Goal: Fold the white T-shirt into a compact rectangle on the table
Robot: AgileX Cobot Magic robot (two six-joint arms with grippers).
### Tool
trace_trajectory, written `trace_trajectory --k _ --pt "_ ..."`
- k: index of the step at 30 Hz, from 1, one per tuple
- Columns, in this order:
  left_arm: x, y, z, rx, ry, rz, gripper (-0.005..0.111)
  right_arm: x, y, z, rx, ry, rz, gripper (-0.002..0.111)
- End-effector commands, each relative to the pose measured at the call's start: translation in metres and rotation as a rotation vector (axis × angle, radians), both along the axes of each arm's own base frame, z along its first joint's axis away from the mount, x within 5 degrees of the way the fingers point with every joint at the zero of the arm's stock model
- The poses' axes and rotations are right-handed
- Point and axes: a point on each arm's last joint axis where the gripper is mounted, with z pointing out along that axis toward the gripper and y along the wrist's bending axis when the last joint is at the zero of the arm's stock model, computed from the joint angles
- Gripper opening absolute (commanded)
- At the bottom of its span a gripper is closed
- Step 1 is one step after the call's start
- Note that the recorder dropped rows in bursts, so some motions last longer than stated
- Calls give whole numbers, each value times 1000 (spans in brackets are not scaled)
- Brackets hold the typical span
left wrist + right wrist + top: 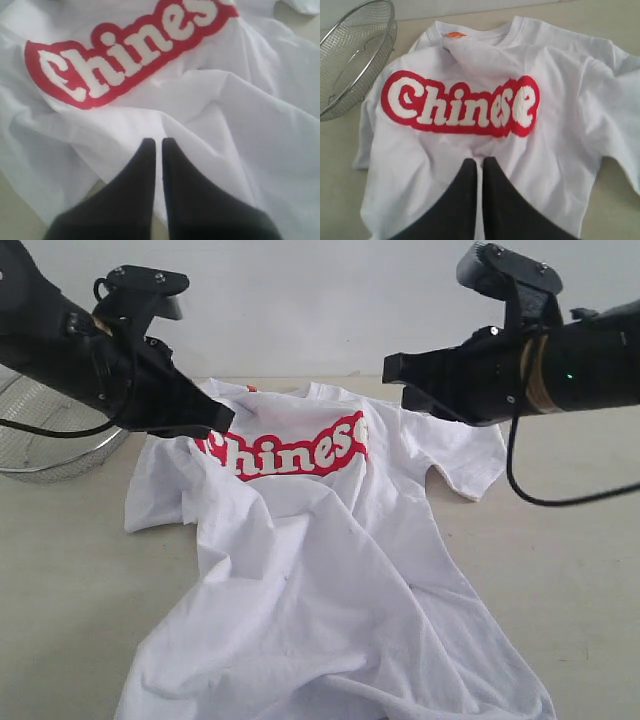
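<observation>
Pale beige table (60,620) fills the exterior view below a plain light wall. At the upper left of that frame, a wire-mesh basket (50,440) stands on the table just beside the shirt's sleeve.

1. Left gripper (222,418): positioned over the shoulder area at the left of the shirt. The jaws are pressed together with nothing between them.
2. White T-shirt (330,580): lies in the centre of the frame, chest side up, with the collar toward the far edge of the table. The red-outlined lettering (290,450) faces upward. The body is spread out but creased, and the sleeve at the left is bunched.
3. Right gripper (392,368): positioned at the upper right, over the other shoulder. The jaws are likewise clenched and empty.

Task status: judged from the lie of the cloth, no fold is made. Sleeves and lower body are yet to be turned in, so the whole task is outstanding.

Limits of view:
- The lower hem is cut off by the bottom edge of the exterior view.
- The left gripper covers the first letter; the right gripper covers none.
- Neither fingertip touches the cloth.
- The orange neck tag (455,34) shows in the right wrist and exterior views only.
</observation>
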Motion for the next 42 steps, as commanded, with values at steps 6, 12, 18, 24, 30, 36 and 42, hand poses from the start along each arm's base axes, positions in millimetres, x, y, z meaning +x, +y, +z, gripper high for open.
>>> trace_trajectory --k 6,12,18,24,30,36,42 --pt "73 30 -32 -4 -40 157 4 103 -23 -37 52 38 12 0" --pt "100 31 -41 18 -3 127 4 135 -20 -67 58 60 24 0" --pt "105 30 -41 22 -8 116 4 141 -27 -107 -23 109 -14 0" --pt "105 30 -41 22 -8 116 4 144 -32 -132 -79 139 -51 0" --pt "105 30 -41 25 -9 112 4 146 -39 -144 -154 137 -100 0" --pt "104 29 -41 19 0 110 4 150 -39 -157 -168 148 -92 0" --pt "104 29 -40 20 0 108 4 154 -43 -158 -205 132 -121 0"
